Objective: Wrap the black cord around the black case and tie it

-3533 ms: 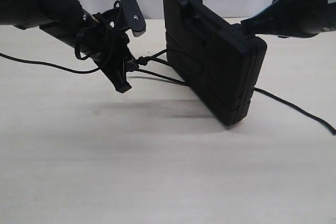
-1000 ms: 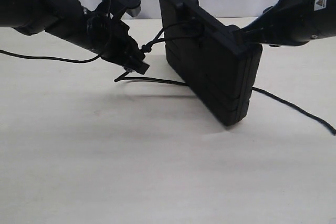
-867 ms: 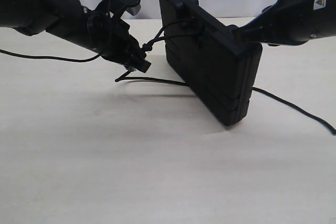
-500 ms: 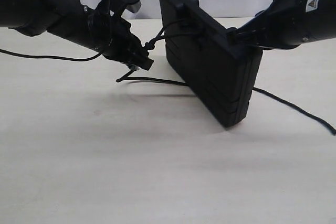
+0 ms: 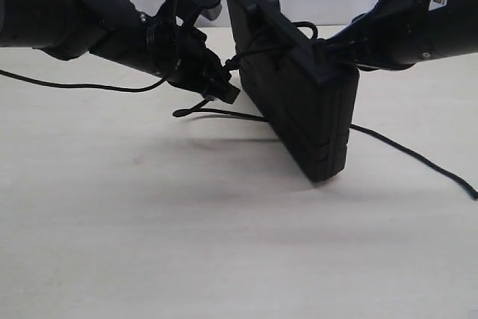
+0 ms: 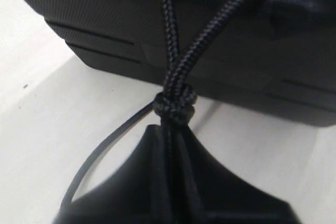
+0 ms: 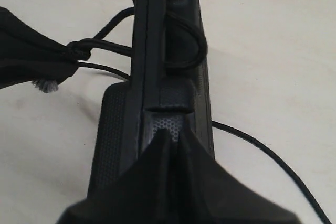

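Note:
The black case (image 5: pixel 299 95) stands on its edge on the table, leaning. My left gripper (image 5: pixel 230 93) is just left of it, shut on the black cord (image 5: pixel 254 51) right behind a small knot (image 6: pixel 175 103). From the knot, two strands cross and run up over the case (image 6: pixel 94 3). A loop of cord (image 7: pixel 195 51) lies around the case's top edge (image 7: pixel 152 35). My right gripper (image 5: pixel 323 50) is shut, its tips (image 7: pixel 172 136) resting against the case's upper end. Whether anything sits between its jaws cannot be made out.
A long tail of the cord (image 5: pixel 418 158) trails from under the case across the table to the right. Another strand (image 5: pixel 216 113) lies on the table left of the case. The left arm's thin cable (image 5: pixel 67 86) hangs at far left.
My left gripper has moved right, close to the case, carrying the cord. The right arm has shifted left, and a cord loop now shows over the case's top.

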`<state>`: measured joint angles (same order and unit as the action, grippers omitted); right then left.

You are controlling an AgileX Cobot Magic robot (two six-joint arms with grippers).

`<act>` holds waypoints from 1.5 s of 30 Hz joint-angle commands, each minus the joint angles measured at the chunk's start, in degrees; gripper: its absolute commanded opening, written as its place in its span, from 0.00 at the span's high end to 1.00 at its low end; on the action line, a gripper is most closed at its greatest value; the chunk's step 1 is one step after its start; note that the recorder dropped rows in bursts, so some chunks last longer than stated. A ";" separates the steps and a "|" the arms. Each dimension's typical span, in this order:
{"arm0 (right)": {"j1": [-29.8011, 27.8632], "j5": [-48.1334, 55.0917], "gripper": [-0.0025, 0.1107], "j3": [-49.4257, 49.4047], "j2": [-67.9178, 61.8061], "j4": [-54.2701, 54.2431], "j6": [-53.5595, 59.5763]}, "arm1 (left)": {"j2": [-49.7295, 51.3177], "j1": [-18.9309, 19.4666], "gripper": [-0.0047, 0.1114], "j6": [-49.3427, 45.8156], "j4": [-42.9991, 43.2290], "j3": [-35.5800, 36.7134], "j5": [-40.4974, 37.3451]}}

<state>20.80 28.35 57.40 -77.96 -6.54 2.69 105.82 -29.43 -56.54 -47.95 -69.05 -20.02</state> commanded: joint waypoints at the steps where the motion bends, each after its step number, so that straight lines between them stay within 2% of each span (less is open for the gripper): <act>1: 0.02 2.64 0.94 -0.49 -1.16 -4.73 4.83 | 0.04 -2.58 0.96 -0.61 -1.19 -0.32 4.62; 6: 0.02 3.87 0.94 -0.49 -1.92 -5.93 7.24 | 0.04 -4.60 0.96 -0.61 -0.96 -0.32 9.10; 7: 0.02 4.42 0.94 -0.49 -2.45 -8.38 10.12 | 0.04 -4.60 0.92 -0.61 -0.96 -0.32 9.33; 9: 0.02 5.37 0.94 -0.49 -3.45 -12.71 14.44 | 0.04 -4.60 0.75 -0.61 -0.96 -0.32 10.18; 12: 0.02 5.98 0.94 -0.49 -4.42 -13.53 16.04 | 0.04 -4.60 0.52 -0.61 -0.98 -0.32 12.03; 14: 0.02 5.98 0.94 -0.49 -4.55 -13.53 16.44 | 0.04 -4.60 0.47 -0.89 -0.74 -0.32 12.69; 19: 0.02 6.35 0.94 -0.49 -4.55 -13.53 16.98 | 0.04 -4.60 0.48 -3.65 -0.74 -0.32 12.10; 25: 0.02 7.31 0.94 -0.49 -4.55 -13.53 17.63 | 0.04 -4.60 0.72 -4.16 -0.73 -0.32 11.86; 28: 0.02 7.09 0.94 -0.49 -4.55 -13.53 17.63 | 0.04 -4.60 0.71 -4.16 -0.73 -0.32 11.86; 32: 0.02 7.09 0.94 -0.49 -4.55 -13.53 17.63 | 0.04 -4.60 0.59 -4.16 -0.73 -0.32 11.70; 34: 0.02 6.98 0.94 -0.49 -4.55 -13.53 17.63 | 0.04 -4.60 0.60 -4.62 -0.73 -0.32 11.59; 37: 0.02 6.98 0.94 -0.49 -4.55 -13.53 17.63 | 0.04 -4.60 0.71 -4.62 -0.73 -0.32 12.47; 42: 0.02 6.98 0.94 -0.38 -4.55 -13.71 17.77 | 0.04 -4.60 0.96 -4.62 -0.73 -0.32 15.57; 45: 0.02 6.98 0.94 -0.38 -4.55 -13.71 18.06 | 0.04 -4.60 0.96 -4.44 -1.28 -0.32 18.13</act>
<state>20.80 31.72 57.95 -81.56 -22.17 20.15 105.95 -33.91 -61.29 -48.22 -69.05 -6.36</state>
